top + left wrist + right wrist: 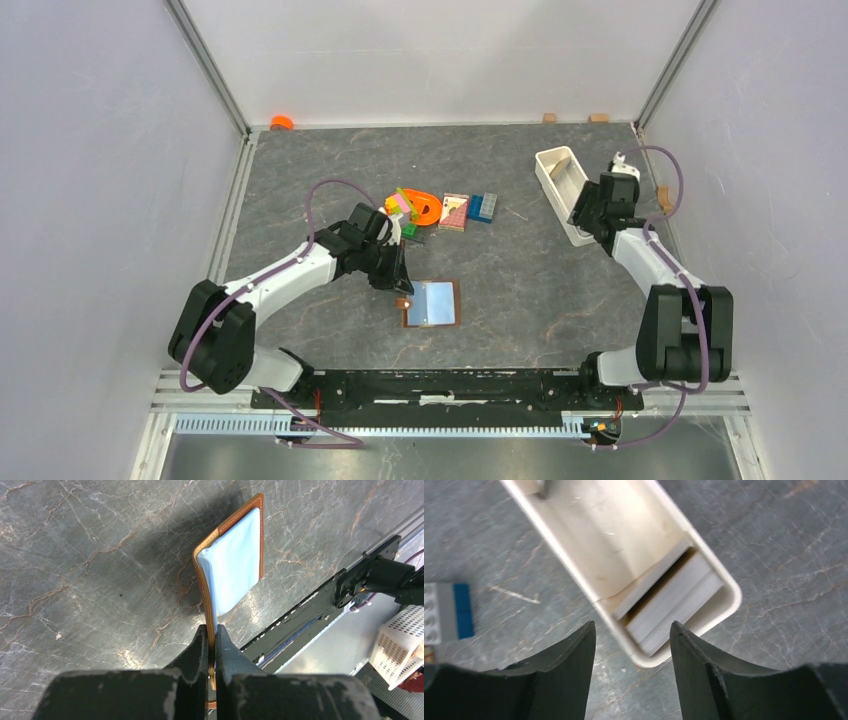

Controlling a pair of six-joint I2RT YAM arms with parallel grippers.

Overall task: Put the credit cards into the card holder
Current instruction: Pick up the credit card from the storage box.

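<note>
From above, my left hand (399, 288) sits at the middle of the desk (520, 290), its tips against the left side of the card holder (458, 303). The holder is held open above the desk, a little nearer the near edge than the far one. Its light blue sleeves cover most of its inside. My right hand (585, 218) hangs over the near end of the white tray (543, 165), close to the far right corner. A pink-and-white block (455, 211) and blue bricks (483, 207) lie between the two hands, toward the far edge.

In my left wrist view, the left hand (212, 642) is pressed together, pinching the brown leather edge of the card holder (202, 575). The light blue sleeves are on the holder's inner face, its stitched rim showing around them.

In my right wrist view, the right hand (631, 635) is spread wide, touching nothing, just above the rounded end of the white tray (730, 587). A stack of cards (674, 605) stands on edge inside that end. A blue brick (460, 611) lies on the desk (784, 540) to the left
</note>
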